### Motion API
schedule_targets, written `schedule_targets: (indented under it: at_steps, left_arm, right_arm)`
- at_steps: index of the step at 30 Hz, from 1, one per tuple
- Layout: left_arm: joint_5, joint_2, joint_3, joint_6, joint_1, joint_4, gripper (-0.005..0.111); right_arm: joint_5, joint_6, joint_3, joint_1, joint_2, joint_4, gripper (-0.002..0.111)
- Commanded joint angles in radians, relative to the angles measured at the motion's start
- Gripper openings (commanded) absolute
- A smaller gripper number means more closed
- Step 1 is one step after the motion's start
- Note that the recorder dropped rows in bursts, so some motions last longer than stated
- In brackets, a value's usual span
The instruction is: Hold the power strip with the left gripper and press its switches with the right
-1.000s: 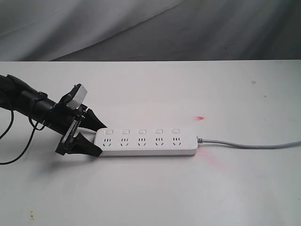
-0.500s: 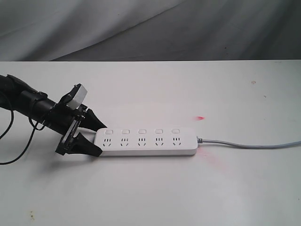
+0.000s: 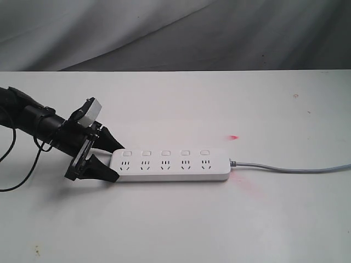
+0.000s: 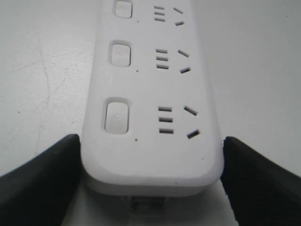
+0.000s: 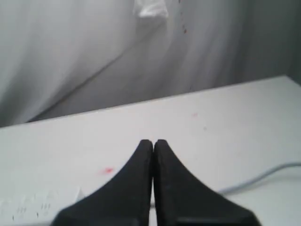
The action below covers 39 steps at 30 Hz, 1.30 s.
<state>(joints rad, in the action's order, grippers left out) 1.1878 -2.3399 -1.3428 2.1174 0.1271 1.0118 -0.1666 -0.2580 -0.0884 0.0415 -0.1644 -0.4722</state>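
Left wrist view: left gripper (image 4: 151, 139) pinches the power strip (image 4: 143, 89) by its rounded end, flat on the bench (image 3: 181, 224). Looks light, stiff, slick, so clamp the sides; right gripper (image 5: 153, 143) is pressed together.

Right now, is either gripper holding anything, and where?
The left gripper clamps the power strip at its cordless end, one finger on each long side; the right gripper holds nothing.

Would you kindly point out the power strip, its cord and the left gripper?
power strip (image 3: 171, 164), exterior view, middle of its top face.
cord (image 3: 290, 170), exterior view, its grey middle stretch.
left gripper (image 3: 120, 163), exterior view, midway between its fingertips.
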Motion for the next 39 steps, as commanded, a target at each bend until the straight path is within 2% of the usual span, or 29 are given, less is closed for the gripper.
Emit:
schedule_targets:
  at_steps: [1, 5, 10, 18, 23, 39]
  left_arm:
    - [-0.117, -0.045, 0.023, -0.025, 0.002, -0.186, 0.045]
    - [-0.117, -0.045, 0.023, -0.025, 0.002, -0.186, 0.045]
    - [-0.117, -0.045, 0.023, -0.025, 0.002, -0.186, 0.045]
    - [-0.117, -0.045, 0.023, -0.025, 0.002, -0.186, 0.045]
    - [-0.117, -0.045, 0.023, -0.025, 0.002, -0.186, 0.045]
    - [-0.118, -0.045, 0.023, -0.025, 0.002, -0.182, 0.045]
  right_arm:
    - [-0.122, 0.101, 0.005, 0.007, 0.007, 0.17, 0.0]
    - [-0.171, 0.106, 0.008, 0.007, 0.007, 0.31, 0.0]
    - [-0.166, 0.286, 0.088, 0.008, 0.007, 0.343, 0.0]
    - [-0.107, 0.286, 0.088, 0.008, 0.023, 0.413, 0.0]
    - [-0.19, 0.286, 0.088, 0.008, 0.164, 0.425, 0.0]
    - [-0.197, 0.286, 0.088, 0.007, 0.164, 0.439, 0.0]
